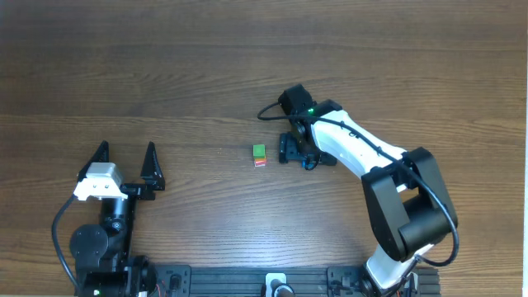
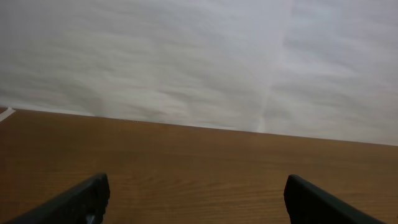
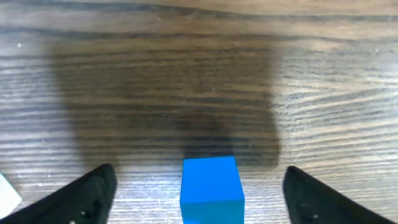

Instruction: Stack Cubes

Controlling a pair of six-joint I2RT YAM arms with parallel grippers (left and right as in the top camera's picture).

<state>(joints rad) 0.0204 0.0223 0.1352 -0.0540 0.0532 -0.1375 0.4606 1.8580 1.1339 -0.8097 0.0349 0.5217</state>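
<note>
Blue cube (image 3: 211,186) sits flat on the wooden table (image 1: 165,66), between the fingers of the right gripper (image 3: 202,194). The fingers are spread wide, one on each side of it, with a clear gap both ways and no contact. Dark shadow on the wood just past the cube.

Green cube (image 1: 259,150) sits on an orange cube (image 1: 260,163), a stack more than two high near table centre, a touch toward 6 o'clock. From above, thin orange and pink-red strips show under the green.

Right gripper (image 1: 297,153) is at 3 o'clock of that stack, near but apart from it. Its arm runs back toward 5 o'clock to its base at the table edge. A green light is lit on the wrist.

Left gripper (image 1: 126,153) is at about 8 o'clock on the table, well apart from the stack, at 9 o'clock of it. Fingers are splayed wide with nothing between them, over its own base. In the left wrist view the left gripper (image 2: 196,199) faces bare wood, with a pale wall (image 2: 199,62) behind.
</note>
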